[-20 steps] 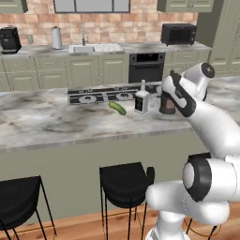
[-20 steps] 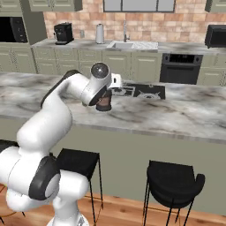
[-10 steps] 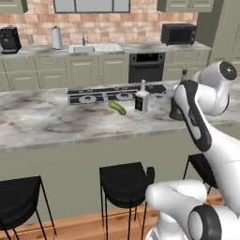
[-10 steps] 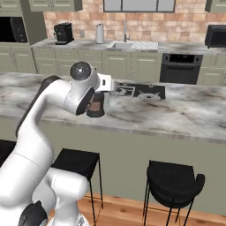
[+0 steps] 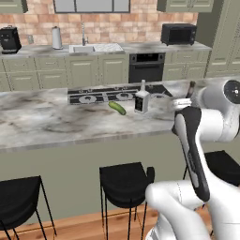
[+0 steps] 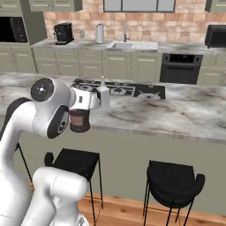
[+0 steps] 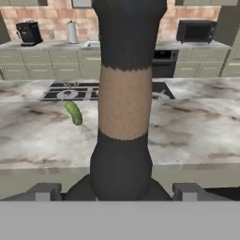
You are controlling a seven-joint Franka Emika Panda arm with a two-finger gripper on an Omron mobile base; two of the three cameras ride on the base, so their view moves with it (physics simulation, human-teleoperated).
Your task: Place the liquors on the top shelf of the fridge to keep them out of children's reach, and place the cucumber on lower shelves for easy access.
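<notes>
Hand view: squat bottle [image 7: 124, 108] stands clamped between pincer [image 7: 117, 191] tips.

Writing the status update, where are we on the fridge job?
Nothing looks stowed. In hand: the gripper holds the squat dark bottle, lifted off the island counter. Left: the clear bottle and the cucumber both sit on the counter by the cooktop.

Even, soft rendered light, no clear source, faint shadows under black round stools [image 5: 124, 180], no glare on grey veined marble counter [image 5: 56, 124], low-res w/ blurry edges, squat dark red-brown bottle [image 7: 124, 103] looming close to cam, soft.
</notes>
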